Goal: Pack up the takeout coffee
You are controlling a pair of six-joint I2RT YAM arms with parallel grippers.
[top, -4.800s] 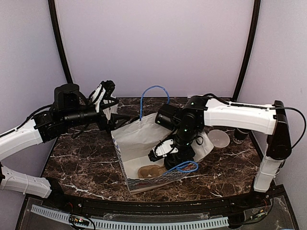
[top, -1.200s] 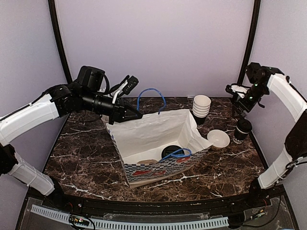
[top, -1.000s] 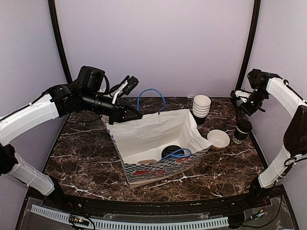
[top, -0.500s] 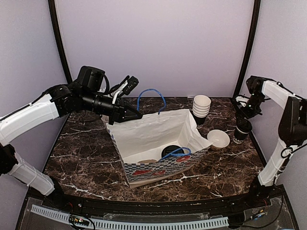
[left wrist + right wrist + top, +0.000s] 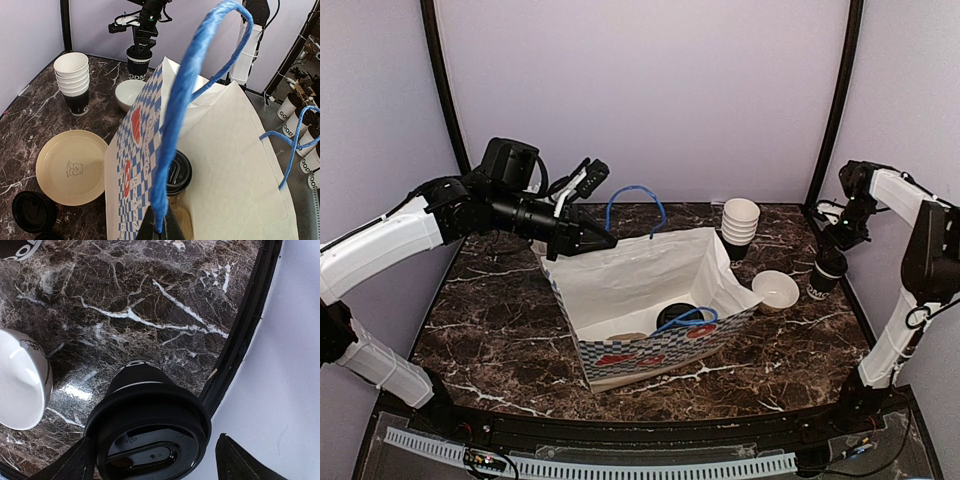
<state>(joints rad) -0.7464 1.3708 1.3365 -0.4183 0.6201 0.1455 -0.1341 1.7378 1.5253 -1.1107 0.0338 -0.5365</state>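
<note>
Up close, right gripper (image 5: 155, 460) seems spread around lidded cup (image 5: 150, 415), unclear overhead; left gripper (image 5: 160, 227) pinches blue handle (image 5: 185, 100).

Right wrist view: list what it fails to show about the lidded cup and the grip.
Right wrist view, lidded coffee cup: its lid hides most of the wall lettering; the bottom edge cuts the lid's near rim.
Same view, right gripper: fingers open beside the lid; whether any touches it is lost, black on black.
Same view, white bowl: cut by the left edge.
Top external view: the jaws are too small to read.
</note>
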